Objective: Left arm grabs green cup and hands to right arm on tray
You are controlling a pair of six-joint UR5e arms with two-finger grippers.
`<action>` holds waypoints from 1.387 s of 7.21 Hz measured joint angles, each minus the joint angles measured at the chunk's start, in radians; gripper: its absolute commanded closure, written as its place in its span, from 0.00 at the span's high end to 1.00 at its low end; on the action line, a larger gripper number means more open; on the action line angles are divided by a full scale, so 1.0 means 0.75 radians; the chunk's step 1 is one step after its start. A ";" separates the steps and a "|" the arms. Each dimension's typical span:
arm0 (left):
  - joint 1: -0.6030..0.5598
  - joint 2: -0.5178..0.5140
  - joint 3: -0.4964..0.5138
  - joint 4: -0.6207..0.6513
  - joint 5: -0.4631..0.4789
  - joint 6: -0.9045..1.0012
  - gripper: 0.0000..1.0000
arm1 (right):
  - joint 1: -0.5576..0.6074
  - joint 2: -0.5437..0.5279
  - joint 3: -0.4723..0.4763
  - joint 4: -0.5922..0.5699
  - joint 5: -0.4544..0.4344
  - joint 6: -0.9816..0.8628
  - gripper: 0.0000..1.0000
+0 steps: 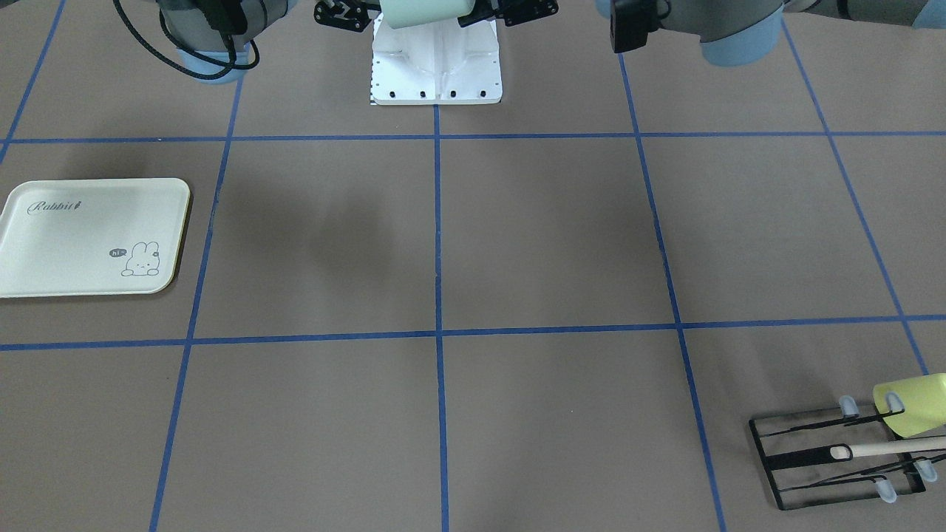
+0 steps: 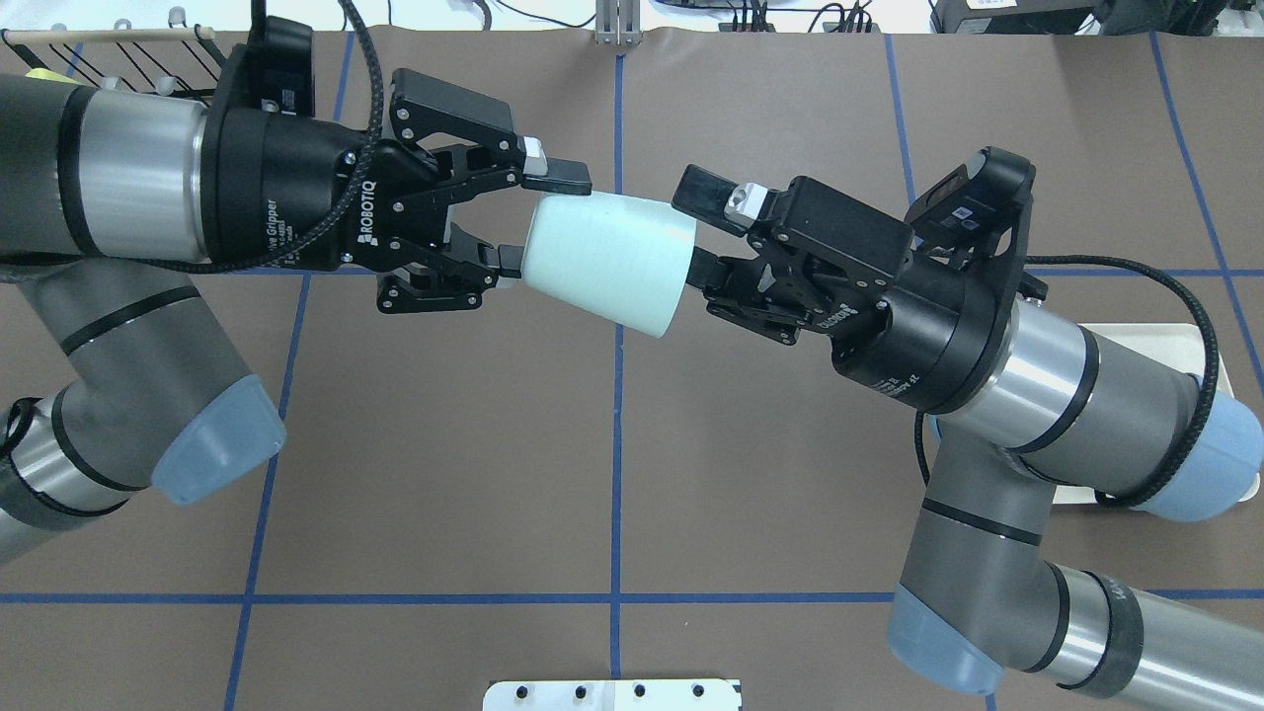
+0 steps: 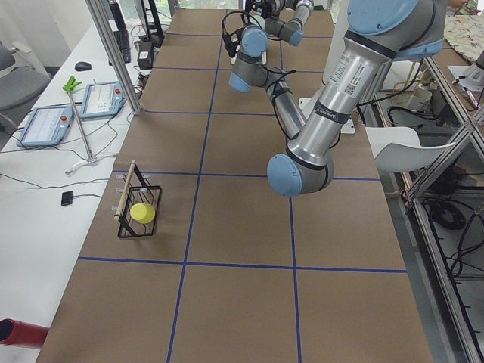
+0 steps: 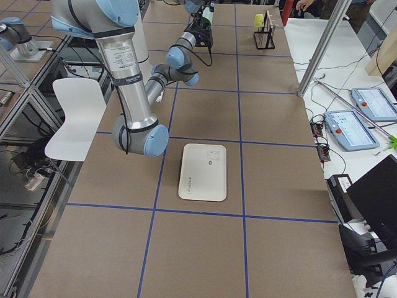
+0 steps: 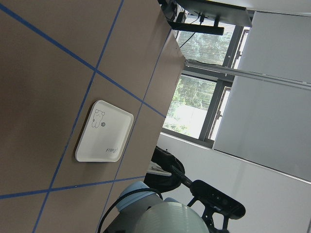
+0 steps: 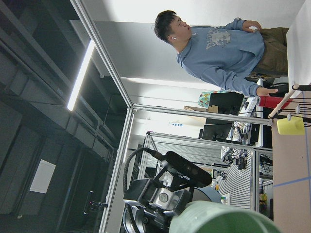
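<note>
The green cup [image 2: 607, 259] is a pale mint tumbler held on its side in mid-air between both arms, narrow base to the left. My left gripper [image 2: 531, 219] is shut on the base end, one finger over the top edge and the other at the lower edge. My right gripper [image 2: 704, 232] is open at the wide rim, one finger just above it and the other partly hidden behind the cup. The cup also shows in the front view [image 1: 425, 11]. The cream tray [image 1: 89, 236] lies bare on the table on my right side, seen too in the right side view [image 4: 203, 172].
A black wire rack [image 1: 813, 458] with a wooden stick and a brighter yellow-green cup [image 1: 913, 403] stands far out on my left side. The white robot base plate [image 1: 436, 66] lies between the arms. A person stands beyond the table's left end [image 6: 218, 46].
</note>
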 measured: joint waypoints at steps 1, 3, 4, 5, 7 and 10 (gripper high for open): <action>0.006 0.000 0.000 -0.002 0.005 0.000 0.24 | 0.000 0.001 0.000 0.000 -0.003 0.000 0.84; 0.008 0.000 0.001 -0.002 0.008 0.000 0.24 | -0.005 0.001 0.000 0.000 -0.014 0.000 0.66; 0.008 0.000 0.001 -0.003 0.009 0.001 0.24 | -0.010 0.001 -0.001 0.000 -0.016 -0.001 0.65; 0.007 0.001 0.001 -0.003 0.008 0.002 0.24 | -0.018 0.000 -0.002 -0.001 -0.016 -0.011 0.65; 0.007 0.001 0.001 -0.003 0.008 0.002 0.24 | -0.034 -0.002 -0.002 -0.002 -0.017 -0.040 0.62; 0.007 0.002 -0.006 -0.003 0.008 0.000 0.48 | -0.040 -0.002 -0.002 -0.003 -0.017 -0.047 0.25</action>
